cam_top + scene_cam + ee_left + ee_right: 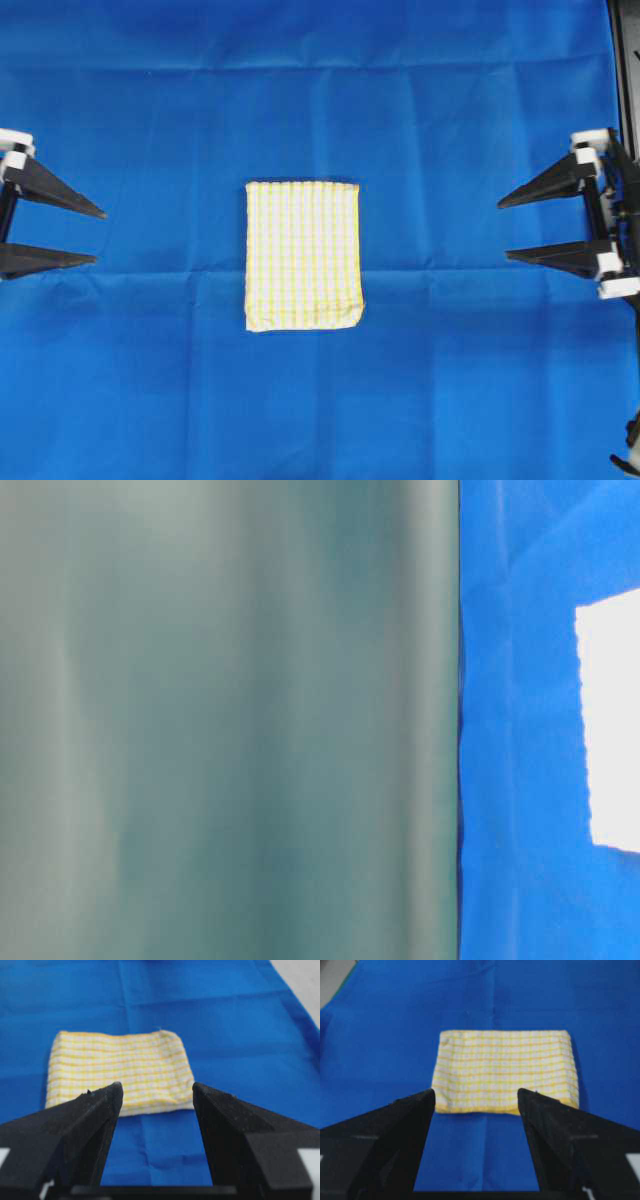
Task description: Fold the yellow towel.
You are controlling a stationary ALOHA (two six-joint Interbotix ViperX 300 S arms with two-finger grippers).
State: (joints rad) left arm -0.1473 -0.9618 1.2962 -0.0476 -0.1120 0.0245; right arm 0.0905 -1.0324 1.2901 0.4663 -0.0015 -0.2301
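The yellow towel lies flat in the middle of the blue covering, a compact upright rectangle with a fine yellow and white check. It also shows in the left wrist view, in the right wrist view, and as a bright white patch at the right edge of the table-level view. My left gripper hangs open at the far left, well apart from the towel. Over at the far right my right gripper is open too, holding nothing. Both point toward the towel.
The blue table covering spreads over nearly the whole overhead view, with faint creases. A blurred grey-green surface fills the left of the table-level view. A dark frame post stands at the top right.
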